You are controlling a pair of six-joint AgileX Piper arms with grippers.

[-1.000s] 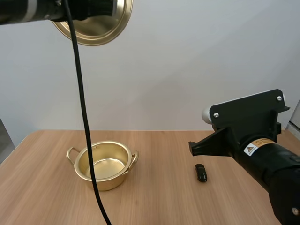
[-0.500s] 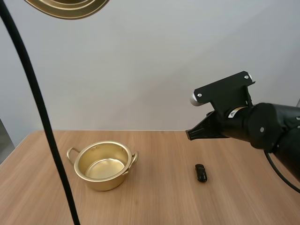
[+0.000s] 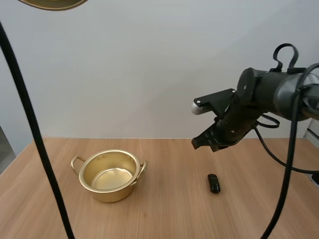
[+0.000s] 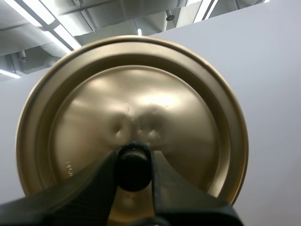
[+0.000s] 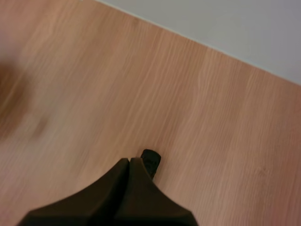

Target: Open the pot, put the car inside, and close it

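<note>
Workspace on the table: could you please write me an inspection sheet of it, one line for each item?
surface: wooden table, no marks visible.
job's things: gold pot stands upright and open at the table's left, with nothing inside; its lid is held high in the air; small dark car lies on the table to the right of the pot, apart from it.
clutter: nothing seen.
grippers: left gripper is shut on the lid's black knob; right gripper is shut on nothing and hangs in the air above the car, not touching it.
cables: nothing seen apart from the robot's own.
surroundings: plain pale wall behind the table.
</note>
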